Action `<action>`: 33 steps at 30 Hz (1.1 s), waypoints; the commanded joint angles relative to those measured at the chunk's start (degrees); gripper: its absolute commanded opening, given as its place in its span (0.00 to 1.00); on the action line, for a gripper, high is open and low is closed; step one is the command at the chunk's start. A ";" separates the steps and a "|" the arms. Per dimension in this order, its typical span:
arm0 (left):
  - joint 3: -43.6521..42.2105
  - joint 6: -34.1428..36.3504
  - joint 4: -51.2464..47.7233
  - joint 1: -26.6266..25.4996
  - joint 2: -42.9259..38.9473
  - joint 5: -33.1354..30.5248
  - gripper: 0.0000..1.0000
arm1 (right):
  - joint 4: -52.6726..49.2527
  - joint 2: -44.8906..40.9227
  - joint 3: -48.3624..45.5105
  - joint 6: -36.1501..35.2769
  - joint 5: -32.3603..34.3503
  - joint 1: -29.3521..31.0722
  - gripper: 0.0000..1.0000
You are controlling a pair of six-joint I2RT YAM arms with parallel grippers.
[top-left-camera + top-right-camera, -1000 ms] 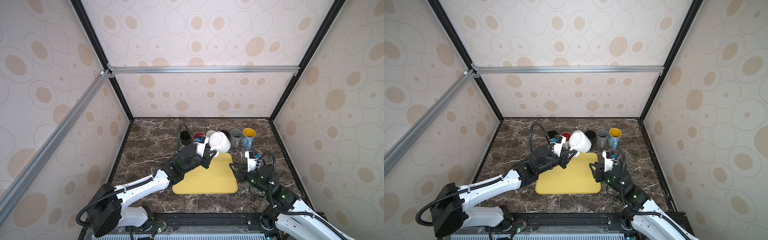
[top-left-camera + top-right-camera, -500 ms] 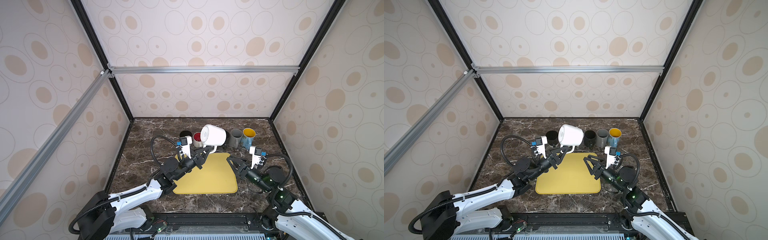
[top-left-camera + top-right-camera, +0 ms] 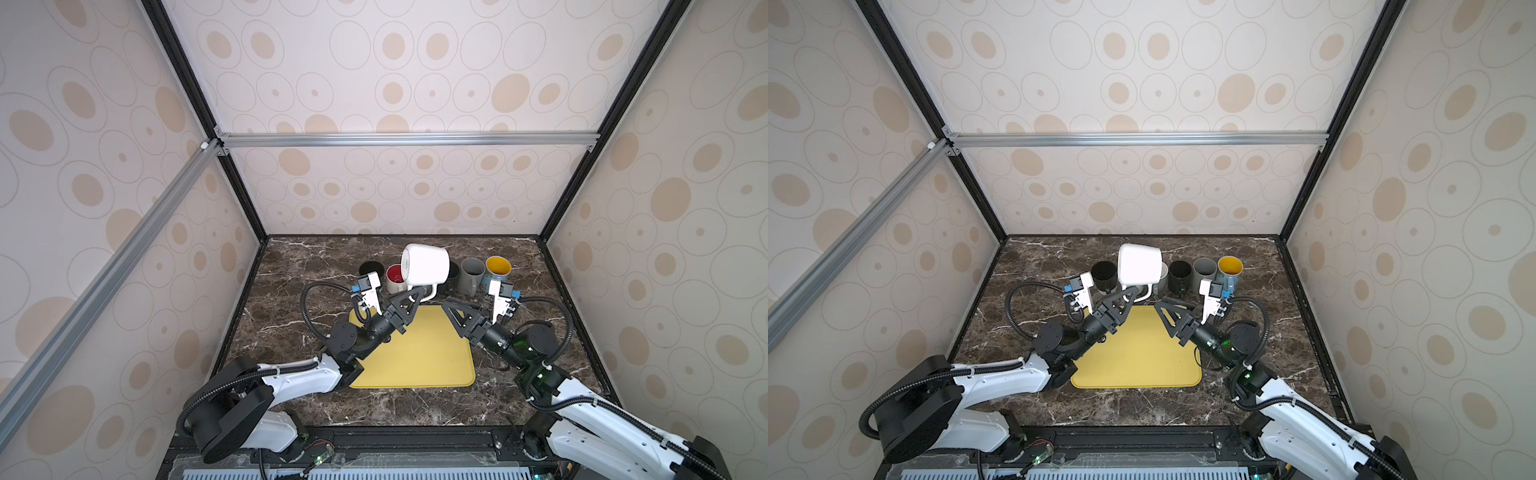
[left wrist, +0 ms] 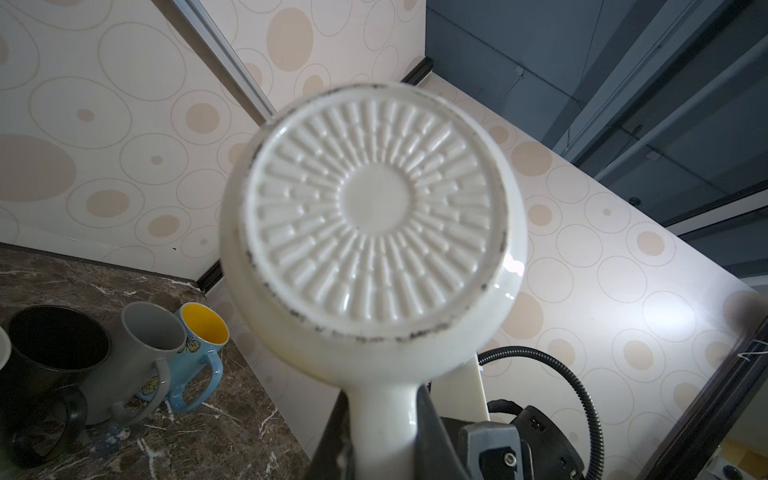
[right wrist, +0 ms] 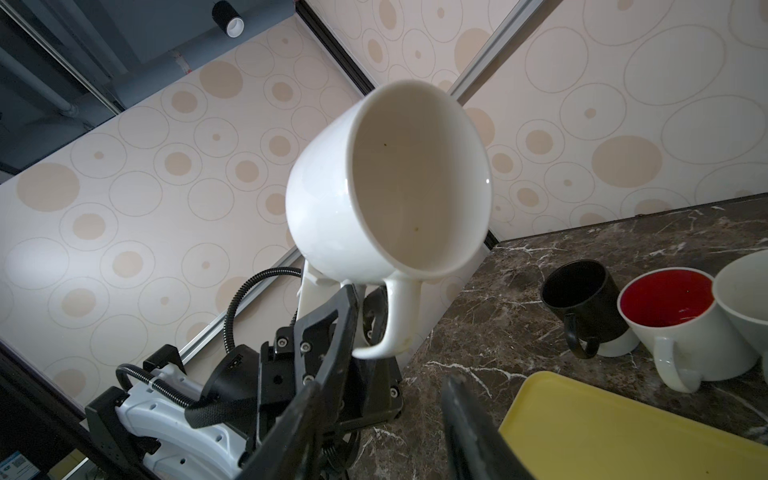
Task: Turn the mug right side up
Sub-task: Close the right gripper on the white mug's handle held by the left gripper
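The white mug (image 3: 426,264) (image 3: 1139,264) hangs in the air above the back edge of the yellow tray (image 3: 424,357), lying on its side with its handle pointing down. My left gripper (image 3: 415,293) (image 3: 1127,296) is shut on that handle. The left wrist view faces the mug's ribbed base (image 4: 374,232), with the handle pinched in my left gripper (image 4: 382,424). The mug's open mouth (image 5: 415,183) faces the right wrist camera. My right gripper (image 3: 453,302) (image 5: 382,384) stands open and empty, just right of and below the mug, apart from it.
A row of upright mugs stands along the back behind the held mug: a black one (image 3: 371,267), a red-lined one (image 3: 395,276), a grey one (image 3: 471,274) and a yellow-lined blue one (image 3: 497,270). Enclosure walls close in on three sides.
My left arm has lifted the mug higher and swung it onto its side. My right gripper has risen toward the mug's mouth and opened wider.
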 commanded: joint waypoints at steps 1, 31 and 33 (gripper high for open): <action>1.73 -2.04 12.09 0.48 -0.35 0.77 0.00 | 5.65 1.02 1.98 1.50 -0.53 -0.32 0.48; 1.51 -3.98 16.26 0.43 2.60 3.27 0.00 | 21.13 19.10 8.79 9.18 -5.83 -0.31 0.35; 1.64 -3.85 15.98 0.44 2.58 3.64 0.00 | 21.57 19.65 8.97 9.57 -6.10 -0.27 0.34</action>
